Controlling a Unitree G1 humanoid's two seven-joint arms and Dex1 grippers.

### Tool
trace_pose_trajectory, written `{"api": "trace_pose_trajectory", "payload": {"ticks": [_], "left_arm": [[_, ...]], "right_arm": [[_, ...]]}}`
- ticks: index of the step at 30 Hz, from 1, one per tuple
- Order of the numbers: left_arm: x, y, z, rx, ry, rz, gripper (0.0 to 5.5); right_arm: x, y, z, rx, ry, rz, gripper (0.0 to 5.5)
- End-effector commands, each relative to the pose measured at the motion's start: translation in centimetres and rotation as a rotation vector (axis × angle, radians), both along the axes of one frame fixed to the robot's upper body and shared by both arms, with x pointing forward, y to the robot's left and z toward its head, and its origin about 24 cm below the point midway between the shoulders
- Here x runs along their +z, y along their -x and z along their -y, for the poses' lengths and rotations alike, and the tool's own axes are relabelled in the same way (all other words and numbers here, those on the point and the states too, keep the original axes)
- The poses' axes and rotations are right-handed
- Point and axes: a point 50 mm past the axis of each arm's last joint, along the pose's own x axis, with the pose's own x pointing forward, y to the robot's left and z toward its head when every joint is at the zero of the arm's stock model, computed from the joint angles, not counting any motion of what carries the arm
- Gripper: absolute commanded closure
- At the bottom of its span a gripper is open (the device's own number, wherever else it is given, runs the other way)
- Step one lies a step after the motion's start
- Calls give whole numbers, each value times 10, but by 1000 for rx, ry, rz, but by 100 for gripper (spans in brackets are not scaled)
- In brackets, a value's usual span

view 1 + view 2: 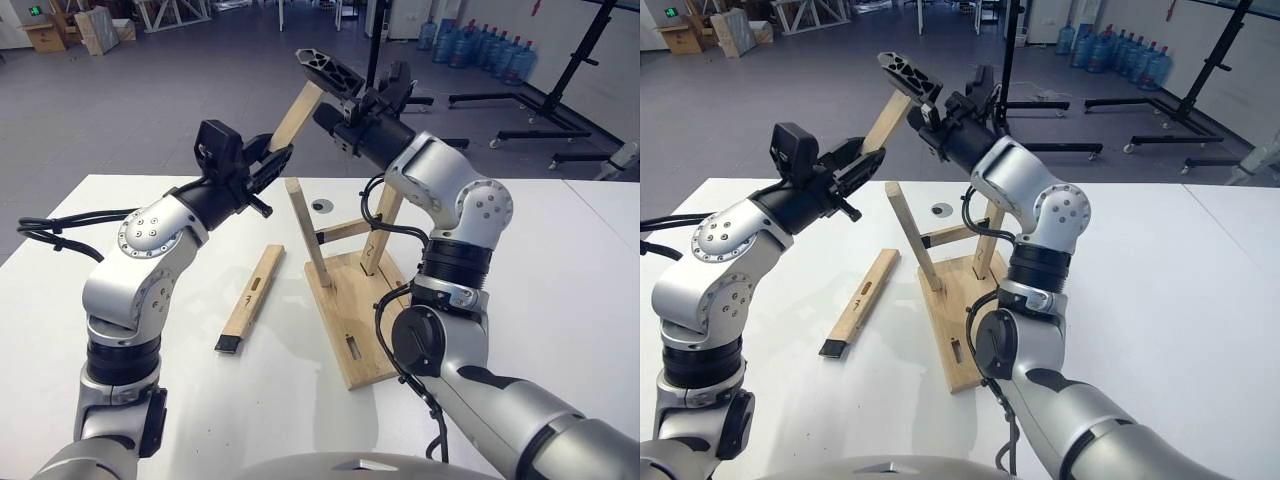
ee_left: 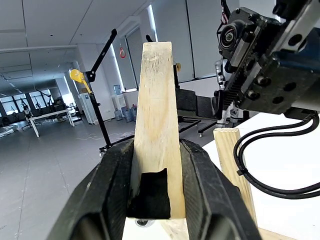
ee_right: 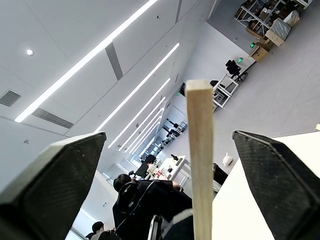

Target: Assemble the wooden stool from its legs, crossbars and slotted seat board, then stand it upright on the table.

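With your left pincer [image 1: 272,162] clamped on the leg [image 1: 300,112] held aloft over the desk's [image 1: 560,280] far edge, and your right pincer [image 3: 167,135] gaping around its upper end, centre the wood before closing, lest it twist.

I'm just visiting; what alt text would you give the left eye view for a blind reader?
Over a white table, the left jaws clamp a wooden leg held in the air, its upper end between the open right jaws. Below lies a seat board with two slanted legs joined by a crossbar; a loose leg lies to its left.
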Motion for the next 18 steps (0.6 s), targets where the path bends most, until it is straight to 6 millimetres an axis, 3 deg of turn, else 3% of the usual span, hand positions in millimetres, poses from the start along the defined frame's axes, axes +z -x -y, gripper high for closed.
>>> {"api": "trace_pose_trajectory", "payload": {"ticks": [1, 18], "left_arm": [[-4, 3, 2, -3, -4, -17, 424], [-5, 4, 3, 2, -11, -20, 424]], "right_arm": [[-4, -2, -8, 2, -15, -28, 151], [-8, -6, -10, -18, -17, -51, 467]]}}
